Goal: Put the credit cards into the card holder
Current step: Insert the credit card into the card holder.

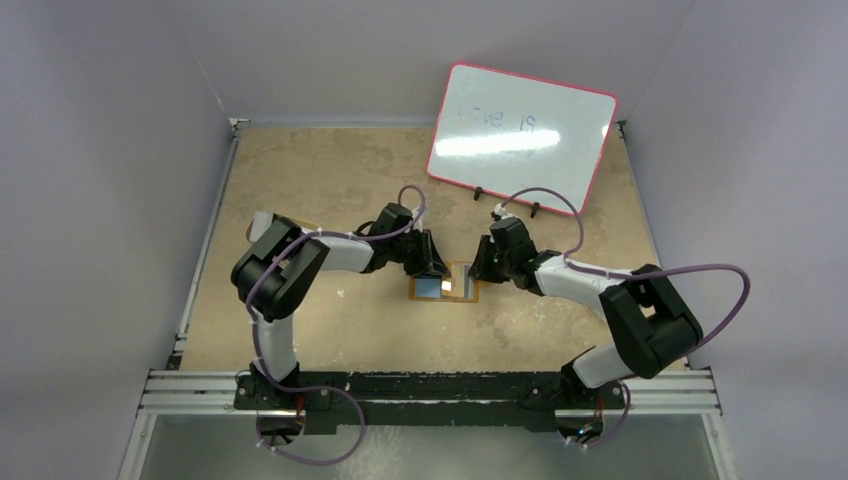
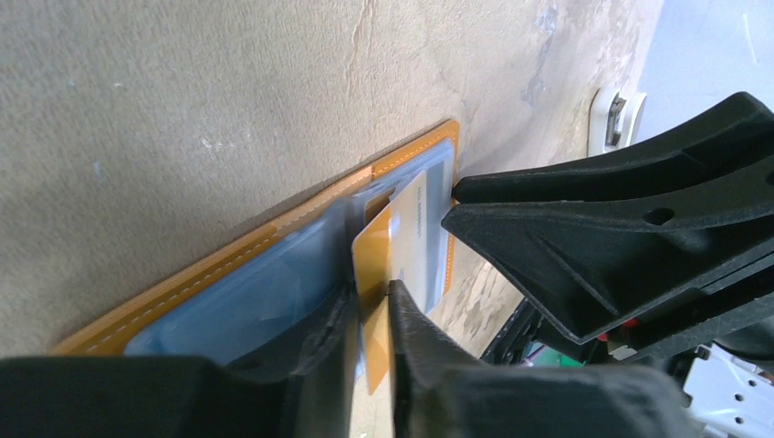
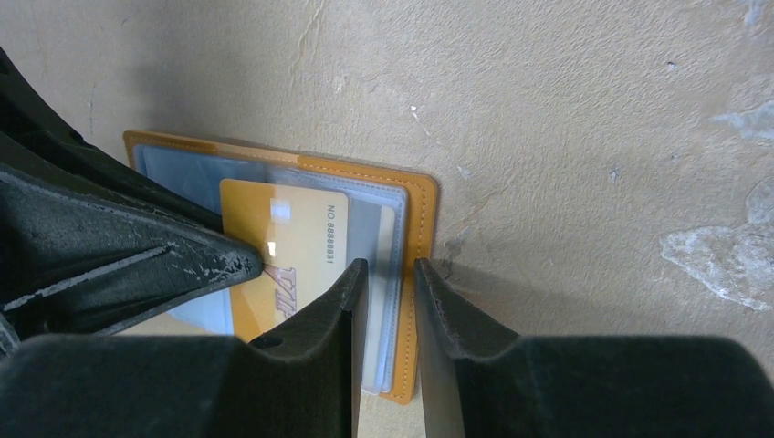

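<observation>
Gold card point(image 3: 292, 246) marked "VIP", over open orange card holder point(image 3: 421, 228).

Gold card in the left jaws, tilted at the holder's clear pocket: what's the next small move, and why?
Probably ease the left gripper toward the right gripper, sliding the gold card deeper into the clear pocket of the card holder. The card is clamped tilted, not fully in, while the right jaws stand slightly apart at the holder's outer edge, seemingly steadying it.
</observation>
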Tool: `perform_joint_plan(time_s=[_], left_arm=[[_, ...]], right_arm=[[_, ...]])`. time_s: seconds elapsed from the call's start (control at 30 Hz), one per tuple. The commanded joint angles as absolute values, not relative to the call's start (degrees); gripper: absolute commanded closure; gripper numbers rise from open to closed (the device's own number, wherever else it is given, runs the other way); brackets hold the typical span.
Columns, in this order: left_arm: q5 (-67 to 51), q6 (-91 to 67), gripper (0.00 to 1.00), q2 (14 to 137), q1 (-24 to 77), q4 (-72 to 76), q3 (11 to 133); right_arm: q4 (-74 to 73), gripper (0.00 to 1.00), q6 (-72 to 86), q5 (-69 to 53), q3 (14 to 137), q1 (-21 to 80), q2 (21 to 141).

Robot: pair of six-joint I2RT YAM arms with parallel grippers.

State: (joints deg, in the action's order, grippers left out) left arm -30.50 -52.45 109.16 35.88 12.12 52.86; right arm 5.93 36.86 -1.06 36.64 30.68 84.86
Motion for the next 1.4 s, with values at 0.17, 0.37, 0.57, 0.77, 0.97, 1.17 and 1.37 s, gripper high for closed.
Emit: perform_joint_plan(time_s=[0.17, 0.37, 0.57, 0.77, 0.97, 1.17, 1.37], left_arm=[[-18.0, -50.7, 0.64, 102.2, 36.8, 5.7, 54.4], [-13.4, -50.0, 0.6, 99.9, 37.1, 3.6, 54.0], [-13.0, -48.8, 0.52, 100.7, 38.1, 3.4, 54.6], [-13.1, -48.4, 0.52, 102.5, 38.6, 4.4, 55.0], [-14.0, -48.8, 0.55, 104.5, 39.2, 5.6, 55.5], [-14.8, -50.1, 0.56, 104.9, 40.1, 7.5, 55.3], [-17.6, -53.8, 0.58, 105.6, 41.5, 11.6, 55.8]], right_arm=[[0.7, 0.72, 36.7, -1.3, 37.5, 30.6, 80.4], [0.0, 0.72, 36.7, -1.5, 36.5, 30.6, 78.1], [2.1, 0.72, 36.3, -0.9, 36.7, 30.6, 79.2], [3.1, 0.72, 36.4, -0.9, 36.2, 30.6, 80.7], [5.3, 0.72, 36.8, -1.2, 35.0, 30.6, 82.5], [6.7, 0.72, 37.1, -1.8, 33.9, 30.6, 83.1], [7.0, 0.72, 37.5, -2.2, 34.1, 30.6, 83.5]])
